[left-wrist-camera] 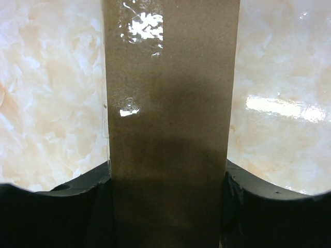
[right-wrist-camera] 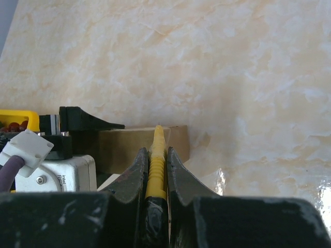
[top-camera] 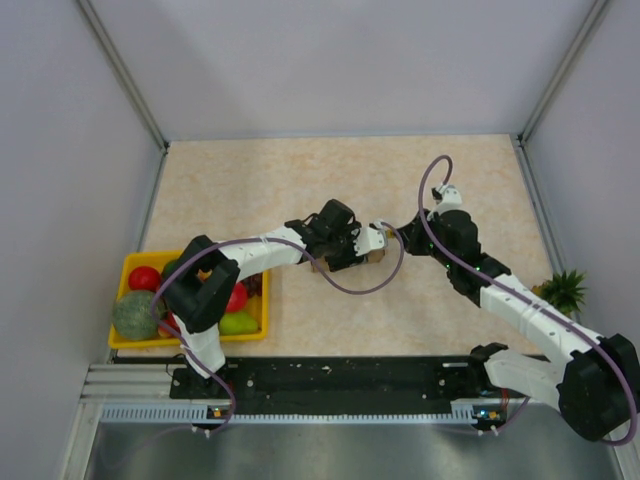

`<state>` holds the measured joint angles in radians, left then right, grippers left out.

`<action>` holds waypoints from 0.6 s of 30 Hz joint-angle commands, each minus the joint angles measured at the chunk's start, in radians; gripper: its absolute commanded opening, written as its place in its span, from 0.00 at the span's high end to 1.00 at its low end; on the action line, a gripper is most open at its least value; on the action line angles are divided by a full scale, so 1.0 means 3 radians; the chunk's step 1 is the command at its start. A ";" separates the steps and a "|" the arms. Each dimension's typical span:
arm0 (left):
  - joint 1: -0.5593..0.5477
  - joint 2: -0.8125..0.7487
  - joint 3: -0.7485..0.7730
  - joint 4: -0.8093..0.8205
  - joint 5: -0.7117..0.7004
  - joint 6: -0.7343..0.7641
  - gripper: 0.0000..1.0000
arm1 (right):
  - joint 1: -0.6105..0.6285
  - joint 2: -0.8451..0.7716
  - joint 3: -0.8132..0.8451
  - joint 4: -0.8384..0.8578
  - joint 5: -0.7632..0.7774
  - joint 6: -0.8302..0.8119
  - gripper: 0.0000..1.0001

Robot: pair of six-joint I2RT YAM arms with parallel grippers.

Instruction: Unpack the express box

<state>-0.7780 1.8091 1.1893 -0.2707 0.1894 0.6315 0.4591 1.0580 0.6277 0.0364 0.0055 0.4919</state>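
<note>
The pale marbled table (top-camera: 400,180) fills most of the top view, walled in grey on three sides. Both arms reach from its near edge toward the middle, where their ends almost meet. At the left near corner sits a yellow tray (top-camera: 128,262) loaded with fruit (top-camera: 145,278), red and green pieces among them; a spiky green plant (top-camera: 563,290) lies at the right edge.

The express box (left-wrist-camera: 170,93), plain brown cardboard with glints of clear tape (left-wrist-camera: 145,26) on its top, rests on the table near the centre, to the right of the tray and apart from it. The left gripper (left-wrist-camera: 166,173) straddles it, its black fingers (left-wrist-camera: 98,181) pressed against the box's two sides, so the box is pinched across its width.

The right gripper (right-wrist-camera: 155,152) comes from the other side, its jaws pressed together on a thin yellow tool (right-wrist-camera: 159,135) that points toward the box. The tool's fine tip sits at the box's top edge; whether it touches the cardboard I cannot tell
</note>
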 commanded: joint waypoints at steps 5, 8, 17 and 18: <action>-0.0009 0.0054 0.0040 -0.0146 -0.0033 0.0068 0.66 | -0.0032 -0.0198 0.0081 0.0037 0.0109 0.0027 1.00; -0.0009 0.0054 0.0039 -0.0151 -0.0028 0.0068 0.66 | -0.0032 -0.0203 0.0091 0.0027 0.0074 0.0032 1.00; -0.0014 0.0064 0.0045 -0.0151 -0.0038 0.0068 0.66 | -0.0037 -0.0096 0.0045 0.0083 -0.0003 0.0073 1.00; -0.0014 0.0065 0.0040 -0.0146 -0.0033 0.0073 0.66 | -0.0032 -0.0091 0.0040 0.0093 -0.0008 0.0078 1.00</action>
<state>-0.7780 1.8091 1.1893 -0.2707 0.1890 0.6319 0.4591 1.0218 0.6277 0.0219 0.0139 0.5018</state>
